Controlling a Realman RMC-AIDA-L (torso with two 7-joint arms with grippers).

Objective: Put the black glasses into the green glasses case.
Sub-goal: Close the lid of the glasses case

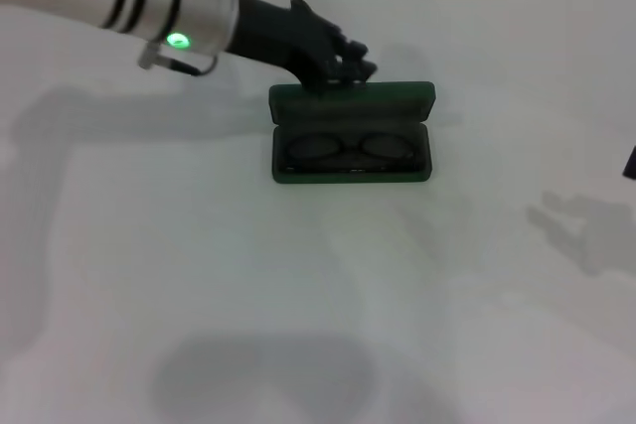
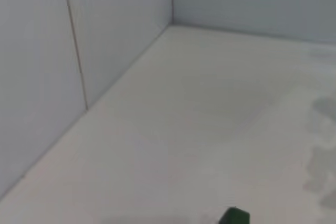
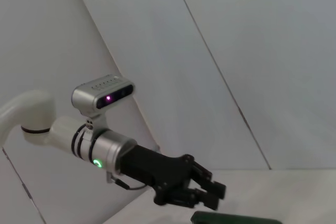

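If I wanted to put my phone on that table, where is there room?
Bare table lies in front of the green case and to both its sides. Crowded only behind the case, where the left gripper hangs at the open lid. The glasses fill the case.

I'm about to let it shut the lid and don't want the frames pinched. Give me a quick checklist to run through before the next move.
1. Glasses inside the case, lenses lying flat: ok.
2. Temple arms tucked fully within the tray: cannot tell.
3. Lid open and raised behind the tray: ok.
4. Left claw at the lid's back edge, clear of the tray: ok.
5. Left claw's contact with the lid: cannot tell.
6. Right claw clear of the case; only a dark bit shows at the head view's right edge: ok.
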